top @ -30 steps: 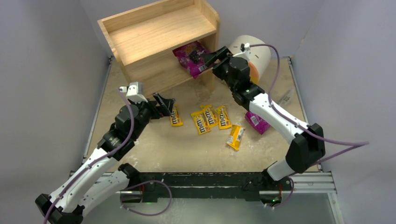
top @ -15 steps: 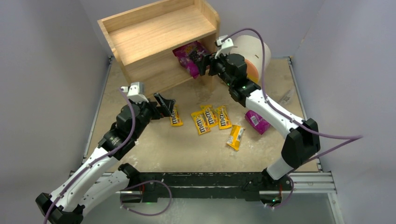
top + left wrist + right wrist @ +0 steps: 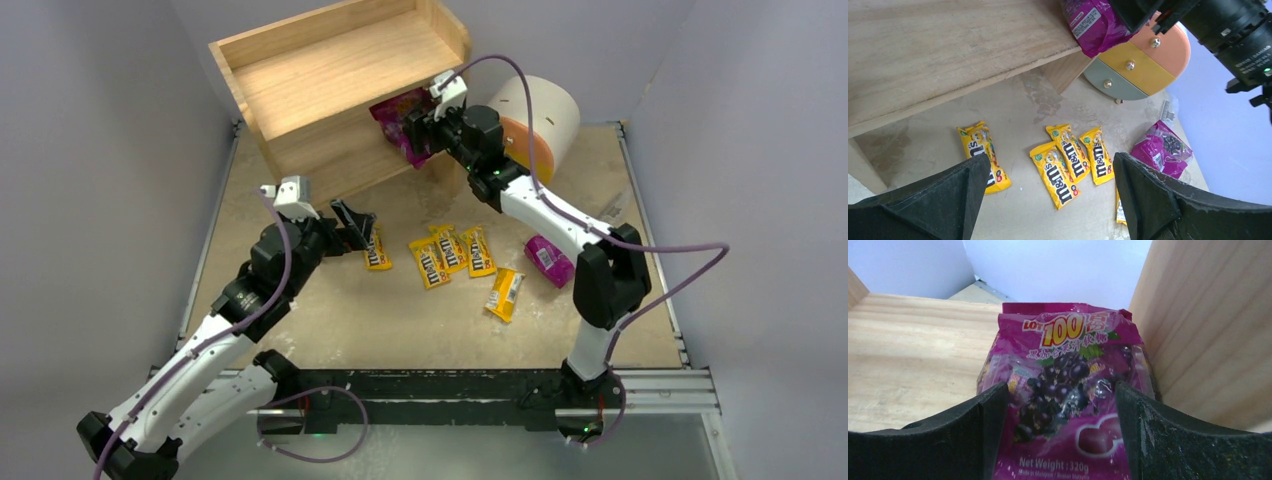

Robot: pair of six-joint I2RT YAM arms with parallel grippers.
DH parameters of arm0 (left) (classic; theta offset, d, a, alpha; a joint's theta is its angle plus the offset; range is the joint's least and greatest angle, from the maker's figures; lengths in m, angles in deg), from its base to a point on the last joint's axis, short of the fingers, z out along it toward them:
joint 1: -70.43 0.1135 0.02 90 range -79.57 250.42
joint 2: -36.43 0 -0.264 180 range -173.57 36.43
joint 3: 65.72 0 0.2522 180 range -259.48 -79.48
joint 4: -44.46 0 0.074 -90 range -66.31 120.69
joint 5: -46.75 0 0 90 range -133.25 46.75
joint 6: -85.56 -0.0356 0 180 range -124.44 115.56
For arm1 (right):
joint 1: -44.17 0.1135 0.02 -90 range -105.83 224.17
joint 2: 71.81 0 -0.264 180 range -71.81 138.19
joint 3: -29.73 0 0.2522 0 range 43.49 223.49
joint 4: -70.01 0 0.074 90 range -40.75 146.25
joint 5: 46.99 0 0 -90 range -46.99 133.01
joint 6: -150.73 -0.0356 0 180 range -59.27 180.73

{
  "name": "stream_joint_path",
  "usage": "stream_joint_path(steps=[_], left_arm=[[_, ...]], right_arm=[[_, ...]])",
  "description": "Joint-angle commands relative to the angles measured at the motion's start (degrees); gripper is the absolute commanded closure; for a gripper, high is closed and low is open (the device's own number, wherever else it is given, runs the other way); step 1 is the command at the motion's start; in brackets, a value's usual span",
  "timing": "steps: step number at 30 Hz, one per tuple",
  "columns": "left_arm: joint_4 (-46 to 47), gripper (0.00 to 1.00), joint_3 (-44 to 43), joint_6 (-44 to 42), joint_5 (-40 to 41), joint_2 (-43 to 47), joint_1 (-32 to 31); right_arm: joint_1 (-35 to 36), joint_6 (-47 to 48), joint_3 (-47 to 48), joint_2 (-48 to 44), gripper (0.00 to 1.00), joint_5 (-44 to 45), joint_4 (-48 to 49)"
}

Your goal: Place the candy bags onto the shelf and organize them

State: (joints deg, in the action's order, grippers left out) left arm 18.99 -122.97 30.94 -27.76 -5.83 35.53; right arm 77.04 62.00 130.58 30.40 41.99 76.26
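Between the wide-spread right fingers [image 3: 973,440], the purple bag [image 3: 1068,370] looks soft, lumpy and slippery, best pinched at its flat edge; left fingers [image 3: 938,210] are wide too.

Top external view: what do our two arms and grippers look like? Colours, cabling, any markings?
The left arm and right arm have white links and black joint housings. A purple cable trails along each. A small white camera module sits at each wrist. The fingers are broad matte-black wedges. A green light glows on the right arm.
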Motion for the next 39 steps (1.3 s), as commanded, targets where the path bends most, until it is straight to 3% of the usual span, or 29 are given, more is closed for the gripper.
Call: stream_joint_path(steps=[1,20,28,39], left_arm=[[0.33,0.0,-0.46,-0.04,1.01,-0.37,0.18],[-1.45,0.0,-0.2,0.04,2.7,0.3,0.19],[-2.16,0.0,-0.24,0.13,2.95,0.73,0.18],[-2.61,0.0,-0.29,0.22,3.24,1.09,0.21]], right_arm=[[-0.17,3.66,1.28,2.86,0.2,0.92,5.96],[-0.26,-4.26,-11.91,9.23,0.22,4.78,9.3],[-0.27,-4.35,-5.7,13.93,0.23,7.96,0.51],[-0.23,-1.7,-3.75,14.95,0.21,8.45,-1.36]])
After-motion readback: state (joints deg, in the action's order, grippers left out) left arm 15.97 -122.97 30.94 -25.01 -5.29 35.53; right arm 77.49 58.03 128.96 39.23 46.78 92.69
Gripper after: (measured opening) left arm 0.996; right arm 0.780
